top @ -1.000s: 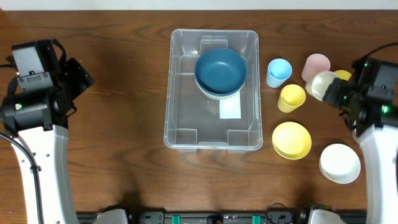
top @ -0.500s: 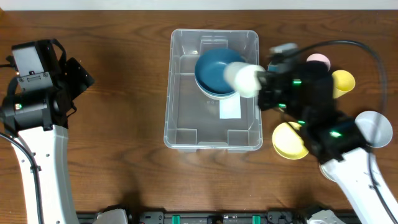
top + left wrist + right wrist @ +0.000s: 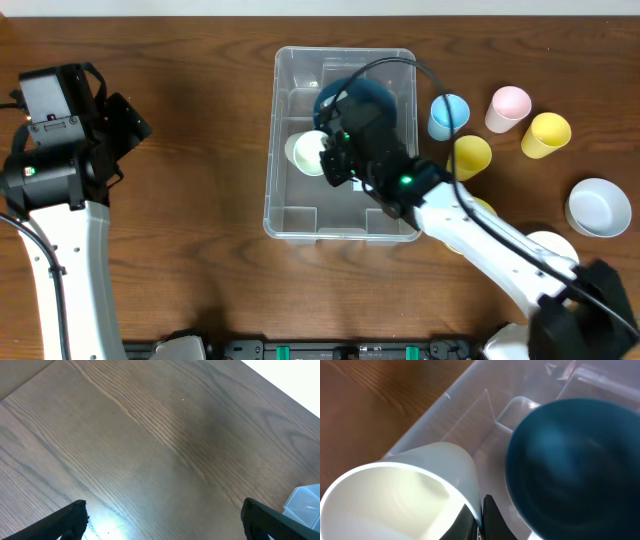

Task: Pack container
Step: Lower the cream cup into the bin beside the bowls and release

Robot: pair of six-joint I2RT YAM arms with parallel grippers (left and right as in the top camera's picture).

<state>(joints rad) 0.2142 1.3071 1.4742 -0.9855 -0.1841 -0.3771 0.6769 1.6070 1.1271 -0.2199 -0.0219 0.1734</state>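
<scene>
1. My right claw (image 3: 333, 160) is inside the container (image 3: 272, 180), over its left half. It is clamped on the wall of a cream cup (image 3: 405, 495), and one finger shows against the outside of the cup in the wrist view.
2. The cup is tilted, mouth up and toward the camera. I cannot tell whether it touches the bin floor yet.
3. The container sits mid-table, upright and open. A blue bowl (image 3: 570, 470) already lies in its far end, just beside the cup.
4. My left claw (image 3: 165, 520) is parked well off to the left over bare wood, jaws spread wide and holding nothing.
5. Packed so far, by my reading: the blue bowl and a white bowl under it. The cream cup is in hand and not yet let go.
6. Outside the bin, to its right, are a blue cup (image 3: 449, 115), a pink cup (image 3: 509, 107), two yellow cups (image 3: 547, 133) and a pale bowl (image 3: 598, 207). More may sit hidden under my forearm.
7. Estimate: an early stage, with most pieces left to pack.
</scene>
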